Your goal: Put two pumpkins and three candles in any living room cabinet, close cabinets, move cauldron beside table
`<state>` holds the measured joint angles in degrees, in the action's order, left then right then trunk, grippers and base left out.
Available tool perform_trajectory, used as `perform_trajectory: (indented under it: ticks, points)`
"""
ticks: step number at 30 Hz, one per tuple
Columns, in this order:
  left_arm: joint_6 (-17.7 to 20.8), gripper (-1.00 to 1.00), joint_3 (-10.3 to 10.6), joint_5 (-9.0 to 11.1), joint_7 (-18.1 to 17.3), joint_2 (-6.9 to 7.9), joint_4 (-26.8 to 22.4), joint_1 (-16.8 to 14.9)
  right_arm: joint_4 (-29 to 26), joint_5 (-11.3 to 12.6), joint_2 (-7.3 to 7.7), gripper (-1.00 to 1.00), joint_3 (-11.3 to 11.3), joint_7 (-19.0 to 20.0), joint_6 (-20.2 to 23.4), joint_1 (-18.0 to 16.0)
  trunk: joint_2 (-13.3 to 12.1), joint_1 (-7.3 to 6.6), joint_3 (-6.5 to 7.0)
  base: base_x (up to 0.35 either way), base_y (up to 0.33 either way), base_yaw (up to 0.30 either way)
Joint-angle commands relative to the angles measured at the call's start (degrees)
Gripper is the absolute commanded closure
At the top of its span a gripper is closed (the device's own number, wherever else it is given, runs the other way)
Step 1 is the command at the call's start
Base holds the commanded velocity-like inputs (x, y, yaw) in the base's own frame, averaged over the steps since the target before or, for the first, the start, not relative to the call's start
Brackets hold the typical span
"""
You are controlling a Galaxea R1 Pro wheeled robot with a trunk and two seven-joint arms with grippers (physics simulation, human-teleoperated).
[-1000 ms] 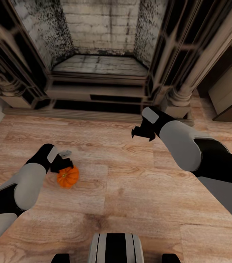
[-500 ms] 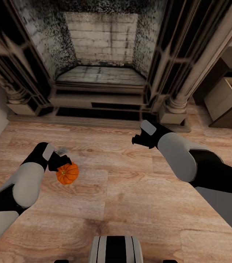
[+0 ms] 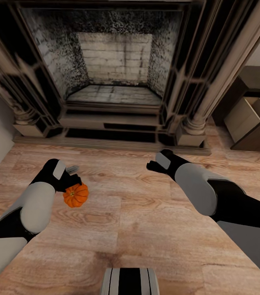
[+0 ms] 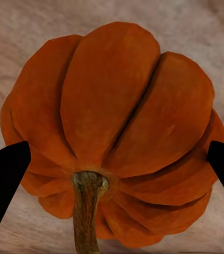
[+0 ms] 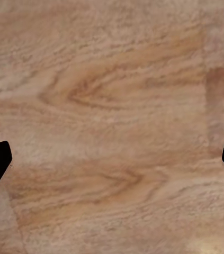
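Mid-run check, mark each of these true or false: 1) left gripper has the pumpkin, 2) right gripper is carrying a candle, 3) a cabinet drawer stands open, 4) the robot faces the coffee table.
1) The left gripper is shut on the pumpkin. True: fingertips sit against both its sides.
2) The right gripper carries a candle. False: it is open and empty over the wood floor.
3) A drawer of the cabinet stands open. True.
4) The robot faces the coffee table. False: the fireplace is straight ahead.

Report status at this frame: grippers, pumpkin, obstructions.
Left gripper shut on pumpkin, above the floor. Right gripper open, empty. Cabinet drawer open, right of fireplace. Path clear.
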<state>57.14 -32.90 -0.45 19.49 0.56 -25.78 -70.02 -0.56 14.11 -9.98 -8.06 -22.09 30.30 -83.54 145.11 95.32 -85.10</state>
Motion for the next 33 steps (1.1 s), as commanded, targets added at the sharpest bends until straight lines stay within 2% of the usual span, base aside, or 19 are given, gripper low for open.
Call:
perform_trajectory:
  ticks: [1,5,9,11,19,21,33]
  points:
    - [0.22,1.00,-0.29,-0.45,0.35,-0.53,-0.06,-0.04,0.30,-1.70,-0.02,-1.00,-0.46,0.59,-0.92,0.07,0.00,-0.03,0.19,0.000,0.000,0.000]
    - [0.18,1.00,-0.31,-0.51,0.56,-1.55,-0.04,-0.03,0.78,-4.91,-0.02,-1.00,-0.46,1.93,-2.30,0.44,-0.06,-0.13,1.07,0.000,0.000,0.000]
    - [-0.21,1.00,-0.32,-0.52,0.64,-1.92,1.24,-0.03,0.89,-5.79,-0.02,-1.00,-0.47,2.24,-2.66,0.86,-0.11,-0.24,1.96,0.000,0.000,0.000]
    - [-1.08,1.00,-0.32,-0.52,0.66,-1.97,2.40,-0.03,0.93,-5.91,-0.02,-1.00,-0.47,2.27,-2.69,0.91,-0.14,-0.29,2.40,0.000,0.000,0.000]
    - [-13.54,1.00,-0.32,-0.65,0.81,-1.88,12.29,-0.03,1.00,-6.24,-0.02,-1.00,-0.47,2.13,-2.70,1.09,-0.24,-0.49,4.18,0.000,0.000,0.000]
    - [-15.16,1.00,-0.32,-0.67,0.77,-1.88,13.79,-0.03,1.00,-6.26,-0.02,-1.00,-0.47,2.03,-2.70,1.09,-0.27,-0.55,4.62,0.000,0.000,0.000]
    - [-16.93,1.00,-0.32,-0.61,1.01,-1.88,16.41,-0.03,1.00,-6.40,-0.02,-1.00,-0.47,1.91,-2.54,1.74,-0.43,-0.86,7.28,0.000,0.000,0.000]
